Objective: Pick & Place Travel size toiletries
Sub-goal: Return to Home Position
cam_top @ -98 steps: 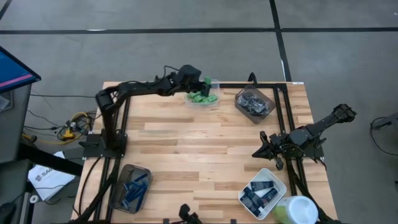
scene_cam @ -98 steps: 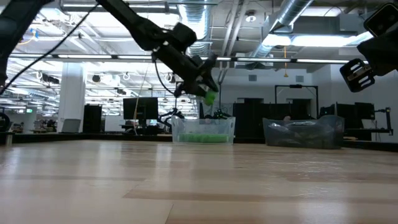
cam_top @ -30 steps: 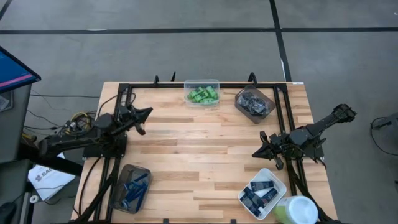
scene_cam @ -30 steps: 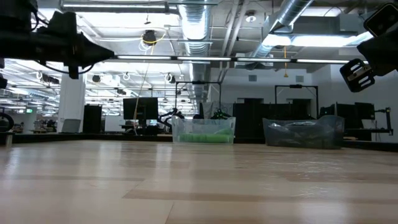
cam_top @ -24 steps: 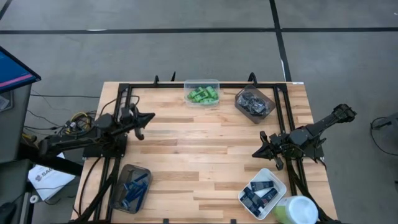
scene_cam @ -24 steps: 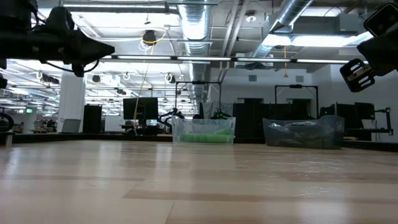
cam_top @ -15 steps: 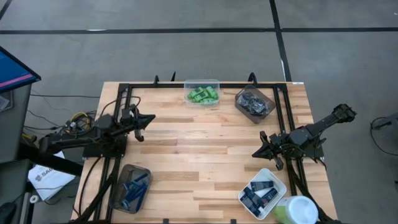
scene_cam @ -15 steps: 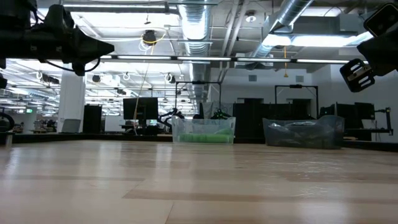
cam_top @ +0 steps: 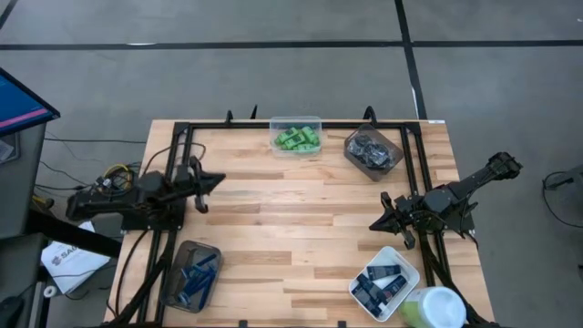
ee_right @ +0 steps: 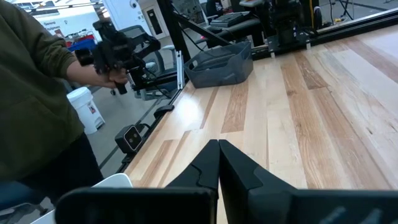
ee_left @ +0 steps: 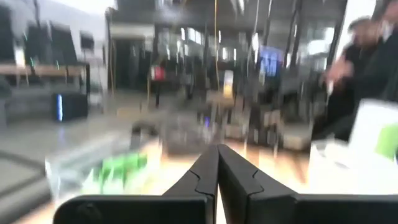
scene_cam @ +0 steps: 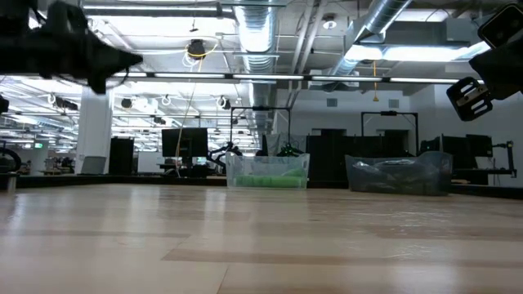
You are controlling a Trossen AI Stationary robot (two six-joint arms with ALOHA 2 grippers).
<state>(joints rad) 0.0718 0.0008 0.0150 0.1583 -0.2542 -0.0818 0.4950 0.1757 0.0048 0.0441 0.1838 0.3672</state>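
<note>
**Clerk:** Entry one, the grippers?

**Keeper:** We log the left gripper (cam_top: 215,179) at 9 o'clock on the table (cam_top: 301,219), raised clear of the boards. Its fingers (ee_left: 200,174) are pressed together on nothing. We log the right gripper (cam_top: 375,222) at 3 o'clock, also off the wood, with its fingers (ee_right: 202,165) likewise touching and empty.

**Clerk:** Entry two, the toiletries?

**Keeper:** We count four lots, each in its own container.
- The green mini bottles (cam_top: 297,138) lie in the clear bin (cam_top: 295,118) at 12 o'clock.
- The shiny plastic-wrapped packets fill the dark grey tub (cam_top: 348,146) just beside it, toward 1 o'clock.
- The navy tubes (cam_top: 381,284) lie in the white tub (cam_top: 414,273) at 5 o'clock.
- The blue razors (cam_top: 196,278) lie in the grey tub (cam_top: 180,255) at 7 o'clock.

Both grippers are well apart from all four.

**Clerk:** Entry three, anything beyond the table?

**Keeper:** In the right wrist view we note a person (ee_right: 37,106) in an olive sleeve standing off the table's edge, one hand holding a dark device.
</note>
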